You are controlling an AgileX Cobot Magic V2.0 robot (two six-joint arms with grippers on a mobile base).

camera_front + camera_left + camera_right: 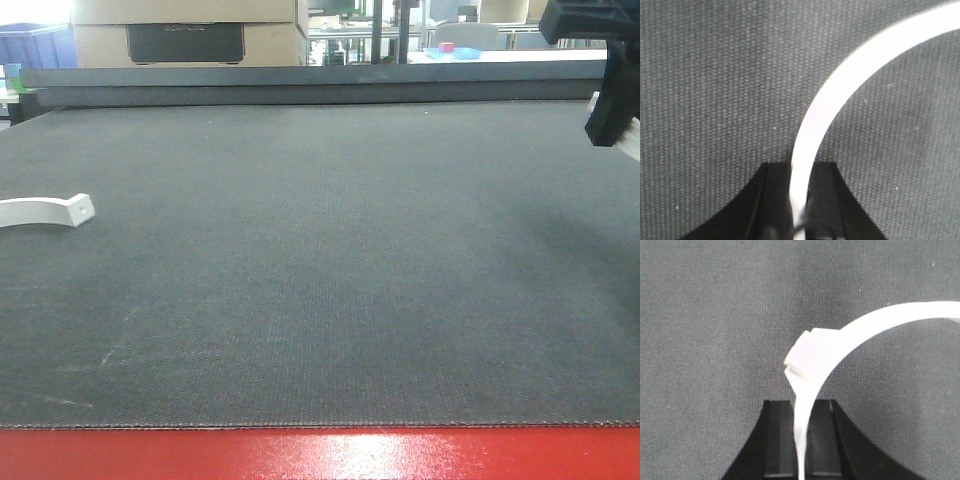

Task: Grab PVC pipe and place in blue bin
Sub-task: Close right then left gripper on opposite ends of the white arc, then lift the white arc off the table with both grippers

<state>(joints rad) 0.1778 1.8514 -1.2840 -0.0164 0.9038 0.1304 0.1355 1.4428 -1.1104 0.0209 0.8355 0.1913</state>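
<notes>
Two white curved PVC pipe pieces show. One lies at the mat's left edge, its blocky, squared end pointing right; its other end runs out of frame. In the left wrist view my left gripper is shut on a white arc just above the mat. My right gripper is shut on another white arc with a flat end block. In the front view it hangs at the top right, a bit of white showing. The left gripper is out of the front view.
A dark grey woven mat covers the table, with a red front edge. A blue crate stands beyond the table at the far left. A small blue tray and cardboard boxes are in the background.
</notes>
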